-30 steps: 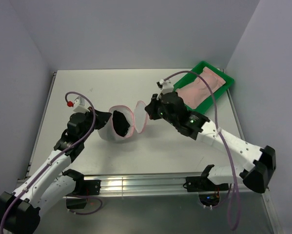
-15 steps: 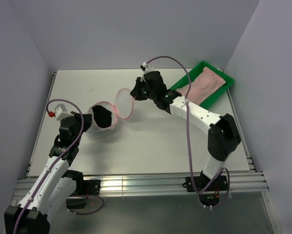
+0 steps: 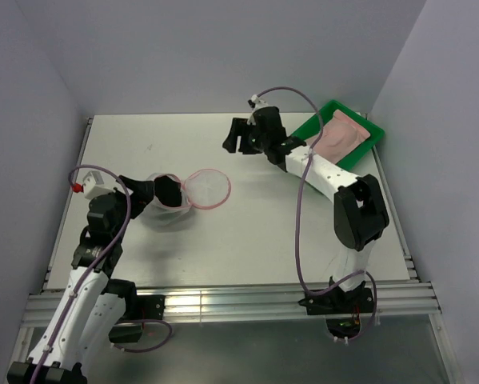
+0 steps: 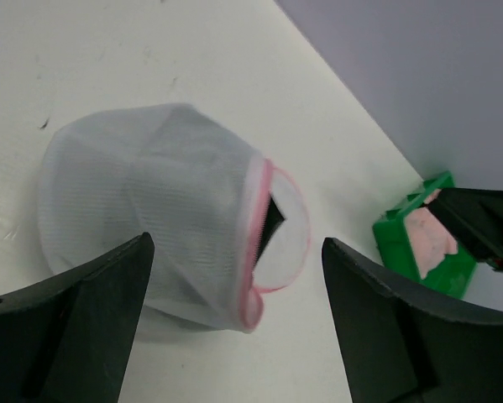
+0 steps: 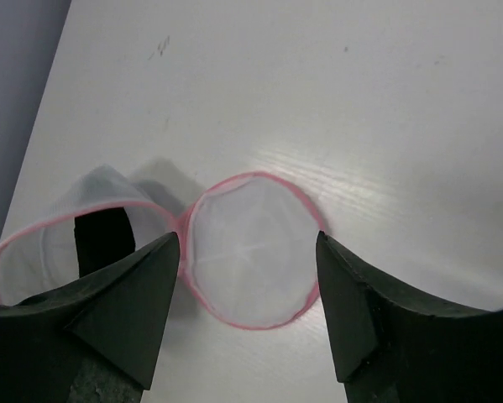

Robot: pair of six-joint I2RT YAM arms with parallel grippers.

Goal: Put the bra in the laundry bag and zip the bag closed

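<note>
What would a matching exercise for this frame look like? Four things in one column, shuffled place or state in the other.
Things:
1. laundry bag
2. round flap
3. green tray
4. pink fabric

Place or state:
A. far right corner of the table
B. lying flat on the table
C. domed mesh, mouth unzipped
D. inside the tray

Pairs: 1-C, 2-B, 3-A, 4-D
</note>
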